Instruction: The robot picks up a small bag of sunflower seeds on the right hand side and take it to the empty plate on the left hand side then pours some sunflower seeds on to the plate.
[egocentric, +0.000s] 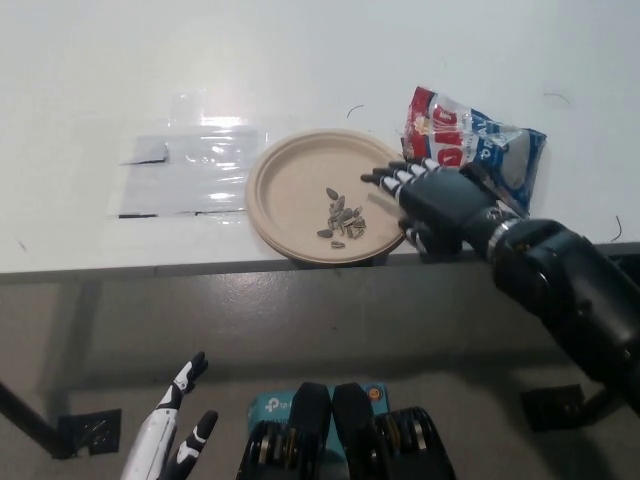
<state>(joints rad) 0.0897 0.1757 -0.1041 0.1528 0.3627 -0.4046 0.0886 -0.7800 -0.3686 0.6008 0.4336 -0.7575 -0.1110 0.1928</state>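
Observation:
A red, white and blue bag of sunflower seeds lies flat on the white table, just right of the plate. The beige paper plate holds a small heap of sunflower seeds near its front. My black right hand hovers open over the plate's right rim, in front of the bag, fingers spread and pointing left, holding nothing. My white left hand hangs below the table at the lower left, fingers apart.
A clear plastic sheet lies on the table left of the plate. The table's front edge runs just below the plate. A teal box shows on the floor below.

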